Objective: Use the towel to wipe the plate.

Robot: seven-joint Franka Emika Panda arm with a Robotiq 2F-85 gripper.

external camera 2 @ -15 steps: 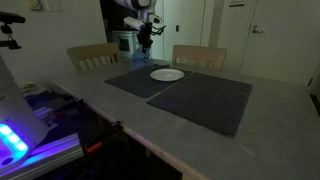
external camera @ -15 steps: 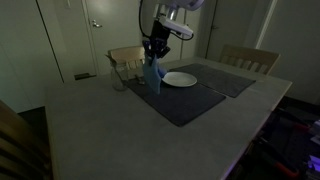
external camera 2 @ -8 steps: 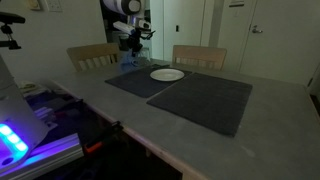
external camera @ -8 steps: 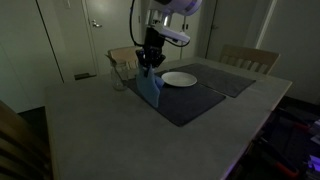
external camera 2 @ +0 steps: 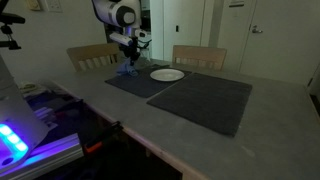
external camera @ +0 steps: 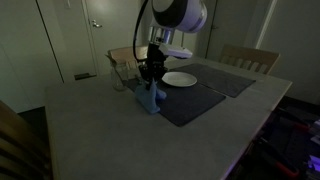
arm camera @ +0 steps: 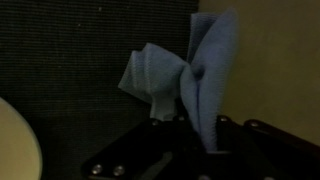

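Observation:
A white plate (external camera: 179,79) sits on a dark placemat (external camera: 190,100); in the other exterior view the plate (external camera 2: 166,74) is right of the arm. My gripper (external camera: 150,75) is starting to open on a blue towel (external camera: 150,97) that hangs down onto the mat's left edge, left of the plate. The towel also shows in an exterior view (external camera 2: 127,69). In the wrist view the towel (arm camera: 195,75) rises crumpled from between the jaws (arm camera: 205,140), over the mat edge, with the plate rim (arm camera: 15,140) at the lower left.
A second dark placemat (external camera: 232,77) lies beyond the plate. A clear glass (external camera: 118,78) stands left of the towel. Wooden chairs (external camera: 248,57) stand at the far side. The table edge (external camera: 255,130) is at the right.
My gripper has moved left and down with the towel, away from the plate, to the mat's left edge where the towel now touches the surface.

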